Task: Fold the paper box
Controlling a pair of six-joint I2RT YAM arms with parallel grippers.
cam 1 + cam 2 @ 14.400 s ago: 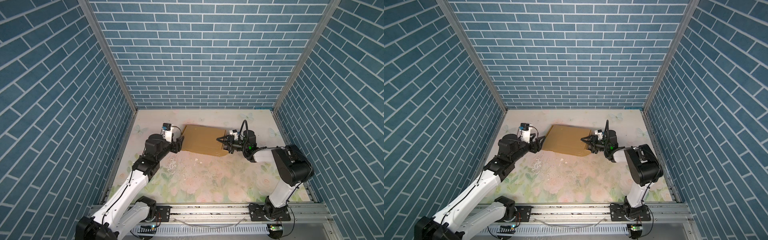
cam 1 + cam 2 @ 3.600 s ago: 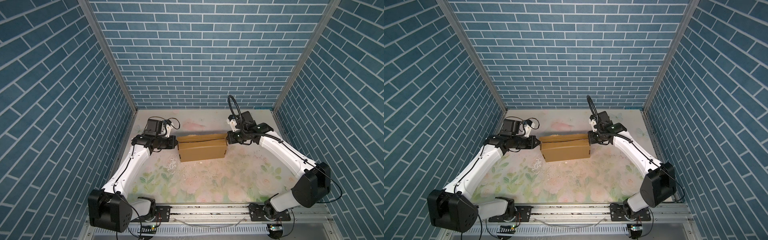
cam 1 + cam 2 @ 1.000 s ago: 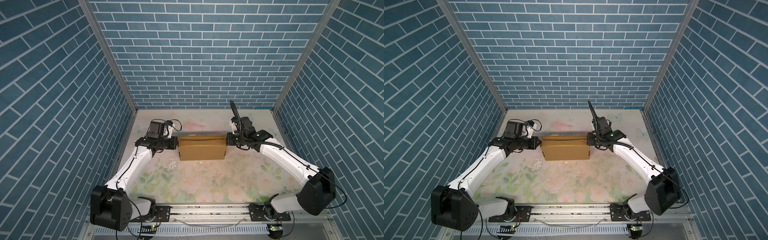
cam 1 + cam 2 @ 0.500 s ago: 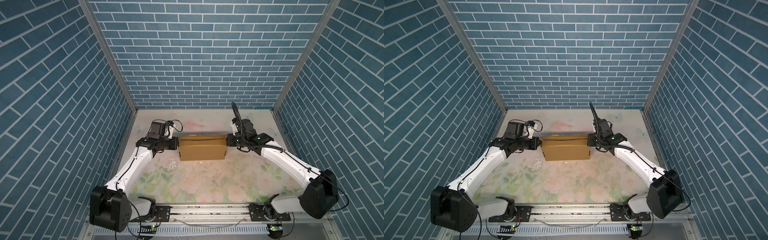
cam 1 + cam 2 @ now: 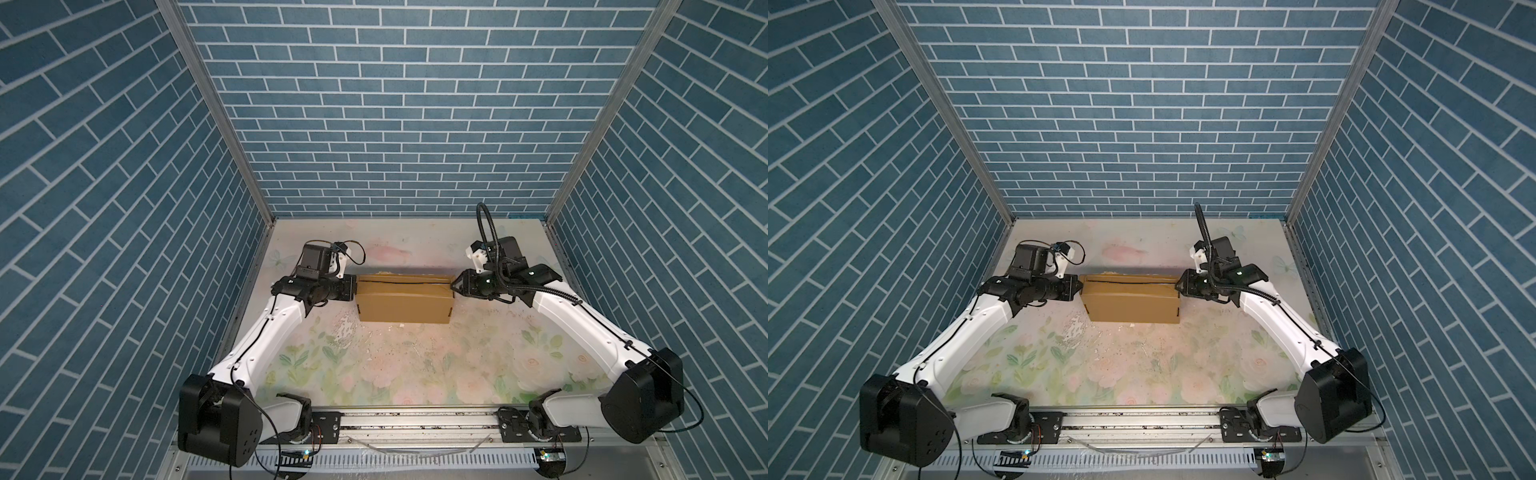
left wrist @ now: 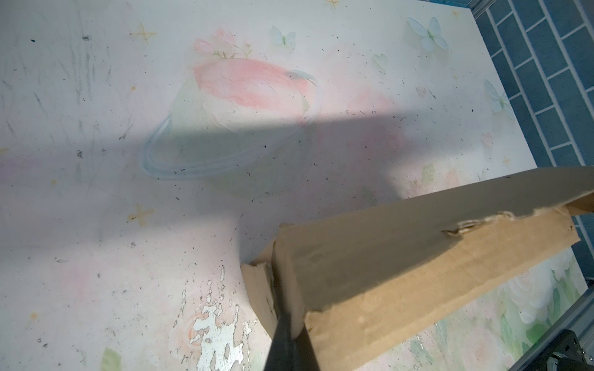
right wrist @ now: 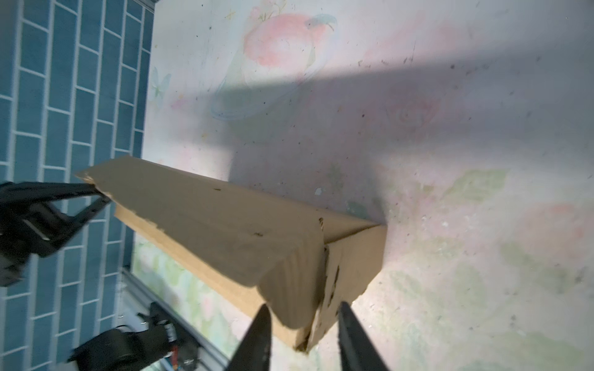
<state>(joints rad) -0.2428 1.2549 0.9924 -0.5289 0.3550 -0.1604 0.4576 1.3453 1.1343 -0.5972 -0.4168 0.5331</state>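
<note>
The tan paper box point(image 5: 405, 307) point(image 5: 1133, 307) lies in the middle of the table in both top views, its lid folded down with a dark slit along the top. My left gripper point(image 5: 355, 286) point(image 5: 1080, 286) is at its left end. In the left wrist view this gripper point(image 6: 291, 321) is shut on a flap edge at the box's point(image 6: 418, 257) end. My right gripper point(image 5: 454, 286) point(image 5: 1177, 286) is at the right end. In the right wrist view it point(image 7: 302, 310) is open, its fingertips point(image 7: 263, 321) on either side of the box's point(image 7: 225, 218) end flap.
The box rests on a floral table mat point(image 5: 415, 365) with a peeled white patch point(image 5: 345, 332) and crumbs in front of the box. Blue brick walls point(image 5: 395, 124) enclose three sides. A metal rail point(image 5: 415, 419) runs along the front edge.
My right gripper has opened and let go of the box's right end. The left gripper stays shut at the left end, and the box has not moved.
</note>
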